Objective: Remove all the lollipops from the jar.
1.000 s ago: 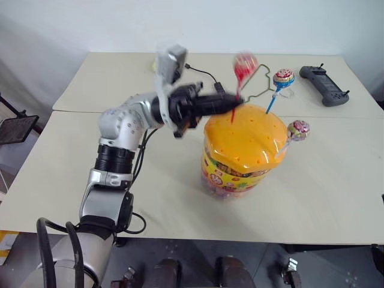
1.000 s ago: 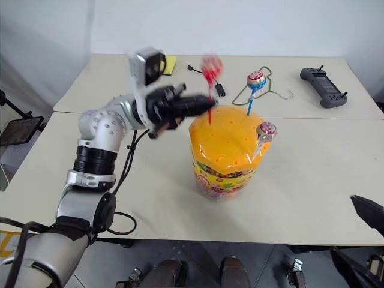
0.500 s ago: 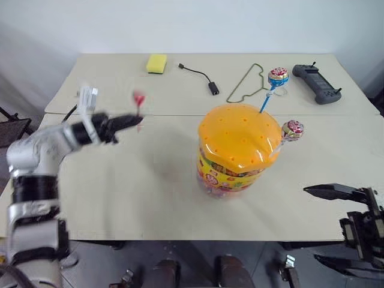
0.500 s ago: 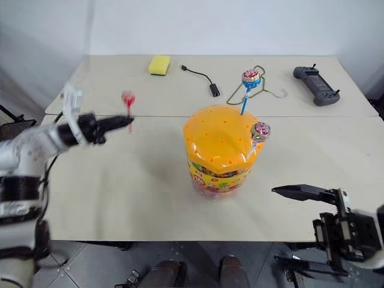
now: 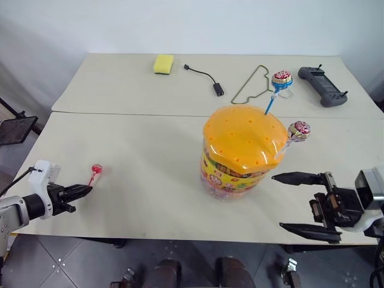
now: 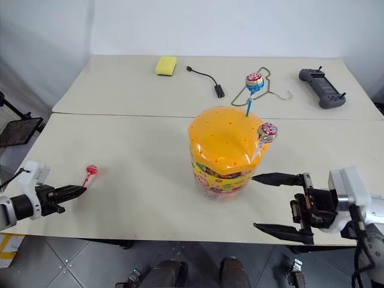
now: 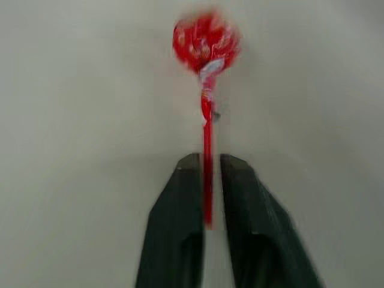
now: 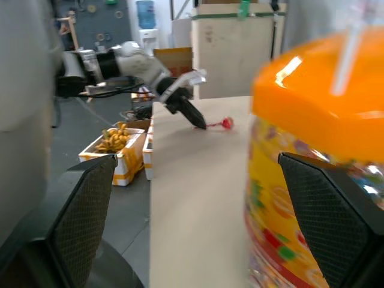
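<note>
The jar [image 5: 240, 157], a clear tub with a holed orange lid [image 5: 244, 134], stands mid-table. A blue-stick lollipop [image 5: 281, 78] stands in its lid, and a pink one [image 5: 299, 130] juts from its right side. The red lollipop [image 5: 95, 170] lies with its head on the table at the front left. Its stick [image 7: 207, 180] runs between the fingers of my left gripper [image 5: 84, 190], which stand slightly apart with a sliver of gap beside the stick. My right gripper [image 5: 289, 203] hangs wide open just right of the jar, holding nothing.
At the back of the table lie a yellow sponge [image 5: 162, 63], a black cable adapter [image 5: 217, 89], a wire hanger [image 5: 252, 87] and a black controller [image 5: 323, 86]. The table's front edge runs close to both grippers.
My left arm swung left and down from above the jar to the table's front-left corner with the red lollipop, and its fingers have parted a little. My right gripper came in toward the jar.
</note>
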Controlling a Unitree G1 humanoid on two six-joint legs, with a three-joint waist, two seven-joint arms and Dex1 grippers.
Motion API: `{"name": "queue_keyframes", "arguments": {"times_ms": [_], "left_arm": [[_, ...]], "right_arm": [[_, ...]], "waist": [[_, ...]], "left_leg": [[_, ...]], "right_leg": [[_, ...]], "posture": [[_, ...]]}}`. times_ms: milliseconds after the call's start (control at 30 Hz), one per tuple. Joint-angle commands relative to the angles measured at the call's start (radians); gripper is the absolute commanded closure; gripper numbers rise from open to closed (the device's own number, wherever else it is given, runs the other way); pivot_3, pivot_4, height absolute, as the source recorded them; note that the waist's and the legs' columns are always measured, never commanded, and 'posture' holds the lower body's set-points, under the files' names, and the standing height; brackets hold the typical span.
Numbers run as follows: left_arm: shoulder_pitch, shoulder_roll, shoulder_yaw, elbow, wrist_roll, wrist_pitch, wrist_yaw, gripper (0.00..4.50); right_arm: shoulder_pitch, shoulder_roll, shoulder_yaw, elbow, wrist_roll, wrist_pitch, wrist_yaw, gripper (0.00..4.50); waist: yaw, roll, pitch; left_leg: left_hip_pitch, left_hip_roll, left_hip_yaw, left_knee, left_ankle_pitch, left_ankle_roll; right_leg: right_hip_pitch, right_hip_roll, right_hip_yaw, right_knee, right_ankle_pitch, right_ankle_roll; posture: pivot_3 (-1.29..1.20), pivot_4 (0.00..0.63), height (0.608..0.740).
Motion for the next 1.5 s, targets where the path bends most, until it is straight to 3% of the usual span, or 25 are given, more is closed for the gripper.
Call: {"name": "queue_keyframes", "arguments": {"times_ms": [33,200,367,433,600,700,933,1267,1367,1500], "left_arm": [[-0.003,0.012,0.008,0.077,0.053,-0.077,0.005,2.66],[-0.098,0.095,0.069,0.298,0.018,-0.411,-0.313,1.24],[-0.238,0.157,0.025,0.376,-0.029,-0.457,-0.54,1.24],[-0.312,0.099,0.038,0.284,-0.11,-0.471,-0.575,1.24],[-0.383,-0.049,0.025,0.004,-0.335,-0.287,-0.489,1.24],[-0.407,-0.103,0.022,-0.069,-0.406,-0.227,-0.425,1.24],[-0.493,-0.22,-0.027,-0.134,-0.462,-0.223,-0.323,1.24],[-0.522,-0.307,-0.098,-0.132,-0.474,-0.226,-0.313,1.24],[-0.532,-0.323,-0.113,-0.143,-0.478,-0.222,-0.3,1.2],[-0.529,-0.333,-0.118,-0.151,-0.479,-0.219,-0.287,1.2]], "right_arm": [[-0.032,0.003,-0.027,-0.018,0.047,0.046,-0.081,0.0],[-0.073,0.03,-0.089,-0.061,0.145,0.122,-0.307,0.0],[-0.077,0.017,-0.125,-0.059,0.171,0.146,-0.339,0.0],[-0.079,-0.001,-0.146,-0.051,0.18,0.16,-0.337,0.0],[-0.058,-0.03,-0.181,-0.03,0.193,0.197,-0.313,0.0],[-0.054,-0.026,-0.209,0.007,0.167,0.181,-0.312,0.0],[-0.131,-0.014,-0.244,0.136,0.081,0.119,-0.371,0.0],[-0.356,0.01,-0.073,0.22,0.007,0.156,-0.41,0.0],[-0.395,0.02,-0.049,0.232,-0.001,0.157,-0.4,0.6],[-0.421,0.017,-0.034,0.237,-0.008,0.173,-0.394,2.01]], "waist": [[0.0,0.001,-0.001],[-0.003,0.001,0.0],[-0.002,0.0,0.0],[-0.001,0.001,0.0],[-0.001,0.0,0.0],[-0.009,0.0,0.0],[-0.023,0.0,0.0],[-0.025,0.0,0.0],[-0.022,0.0,0.0],[-0.023,0.0,0.0]], "left_leg": [[0.0,0.001,0.0,0.0,0.0,-0.001],[0.0,0.006,0.002,0.0,0.0,-0.003],[-0.001,0.006,0.001,0.0,-0.001,-0.004],[-0.001,0.006,0.001,0.0,-0.001,-0.003],[-0.002,0.006,0.0,0.002,-0.002,-0.003],[-0.002,0.007,0.001,0.002,-0.002,-0.003],[-0.001,0.007,0.003,0.003,-0.002,-0.003],[-0.001,0.008,0.005,0.003,-0.002,-0.003],[-0.001,0.008,0.005,0.003,-0.002,-0.004],[-0.002,0.008,0.004,0.003,-0.002,-0.003]], "right_leg": [[0.0,0.001,0.0,0.0,0.0,0.0],[-0.001,0.004,-0.005,-0.001,0.001,-0.005],[-0.001,0.003,-0.006,-0.001,0.001,-0.006],[-0.001,0.003,-0.006,-0.001,0.001,-0.006],[0.0,0.003,-0.007,0.001,0.001,-0.005],[-0.001,0.004,-0.007,0.002,0.001,-0.005],[0.0,0.005,-0.008,0.001,0.001,-0.005],[-0.002,0.006,-0.008,0.001,0.001,-0.005],[-0.002,0.006,-0.008,0.001,0.001,-0.005],[-0.002,0.005,-0.008,0.001,0.001,-0.005]], "posture": [[0.0,0.15,0.74],[0.0,0.15,0.74],[0.0,0.15,0.74],[0.0,0.15,0.74],[0.0,0.15,0.74],[0.0,0.15,0.74],[0.0,0.15,0.74],[0.0,0.15,0.74],[0.0,0.15,0.74],[0.0,0.15,0.74]]}}
